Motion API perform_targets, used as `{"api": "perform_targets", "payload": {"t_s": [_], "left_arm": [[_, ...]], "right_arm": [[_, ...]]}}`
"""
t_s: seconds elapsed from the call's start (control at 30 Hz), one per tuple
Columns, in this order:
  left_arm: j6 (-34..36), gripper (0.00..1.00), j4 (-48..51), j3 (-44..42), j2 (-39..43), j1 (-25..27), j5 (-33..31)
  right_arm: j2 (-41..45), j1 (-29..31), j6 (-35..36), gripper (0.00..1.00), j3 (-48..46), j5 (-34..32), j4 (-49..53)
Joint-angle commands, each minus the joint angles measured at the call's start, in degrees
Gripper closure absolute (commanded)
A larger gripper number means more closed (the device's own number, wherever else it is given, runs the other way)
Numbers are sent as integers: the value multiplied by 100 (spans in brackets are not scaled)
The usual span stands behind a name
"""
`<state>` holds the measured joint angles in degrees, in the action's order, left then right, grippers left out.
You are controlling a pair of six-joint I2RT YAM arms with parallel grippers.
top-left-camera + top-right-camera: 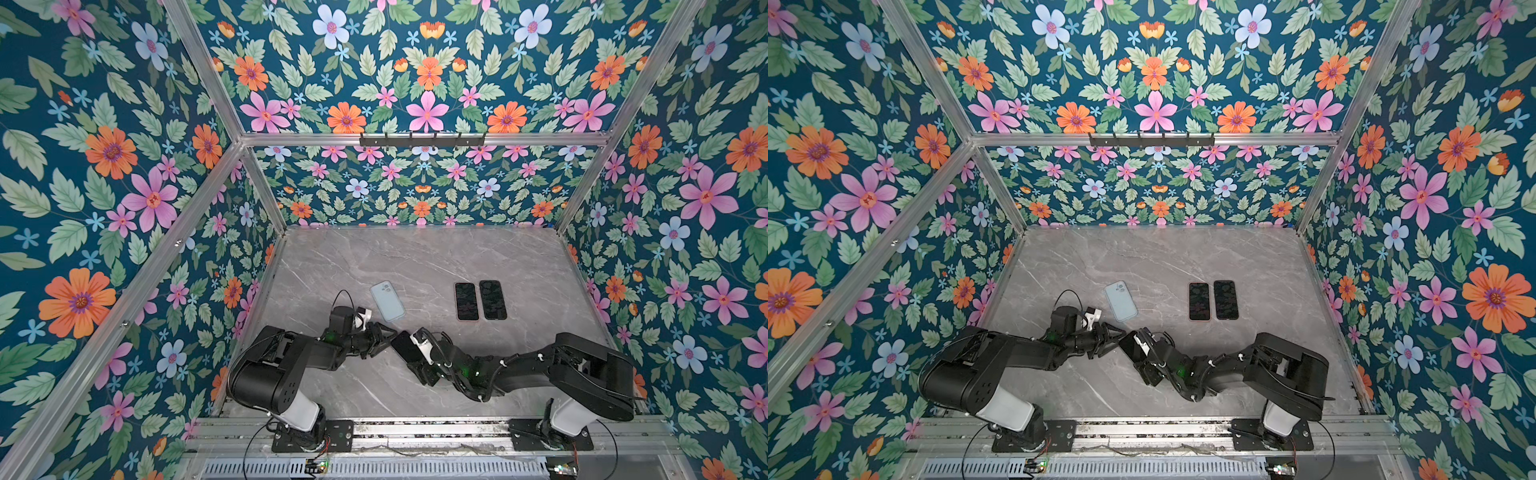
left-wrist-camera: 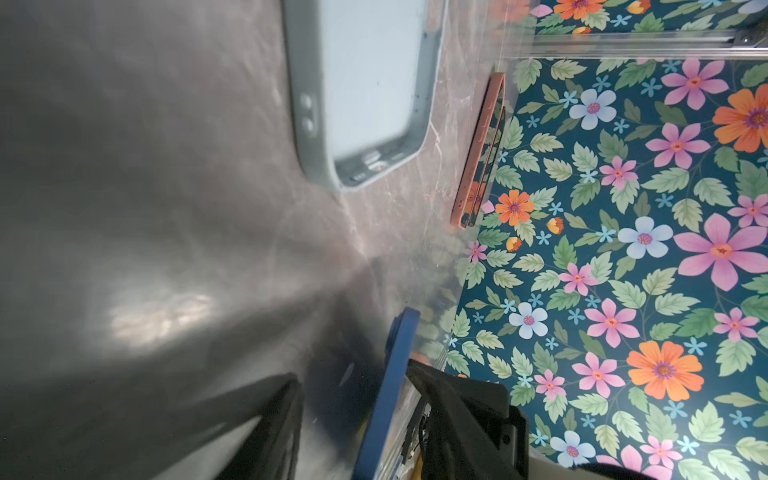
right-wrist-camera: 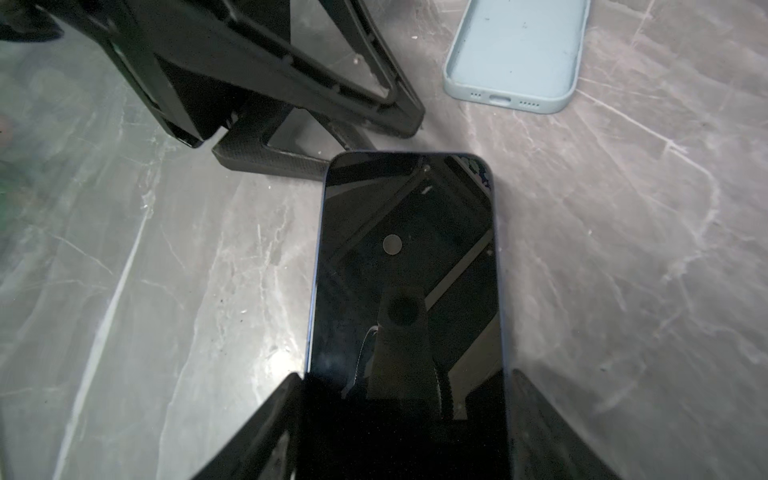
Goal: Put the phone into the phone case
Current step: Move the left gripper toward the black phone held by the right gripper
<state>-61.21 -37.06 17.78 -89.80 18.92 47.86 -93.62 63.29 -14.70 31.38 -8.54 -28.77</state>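
Phones, three: one blue-edged black-screened phone (image 3: 407,257) clamped in right gripper (image 3: 406,374); two dark phones (image 1: 466,301) side by side on grey marble table (image 1: 415,257). Pale-blue silicone phone case (image 1: 387,301), one, lying empty. Left gripper (image 1: 388,332): jaws parted.

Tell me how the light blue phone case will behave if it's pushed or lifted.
The phone case is an empty thin shell, so probably light and bendy. Lying flat, open side up, on the smooth table, it would likely slide rather than tip or roll.

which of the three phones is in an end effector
The blue-edged phone, clamped in the right end effector; the pink-cased phone and black phone beside it lie free on the table.
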Motion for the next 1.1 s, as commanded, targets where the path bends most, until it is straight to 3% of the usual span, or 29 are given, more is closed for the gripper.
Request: {"api": "perform_targets", "payload": {"t_s": [0.0,0.73,1.07], "left_arm": [[-163,50,-712,-105,-56,-1,165],[-738,73,-2544,-626,-541,-37,326],[-915,84,-3235,-741,-862,-55,377]], "right_arm": [[-61,-53,11,31,68,130,-383],[-331,-73,20,30,213,162,-384],[64,-73,59,21,130,76,-213]]}}
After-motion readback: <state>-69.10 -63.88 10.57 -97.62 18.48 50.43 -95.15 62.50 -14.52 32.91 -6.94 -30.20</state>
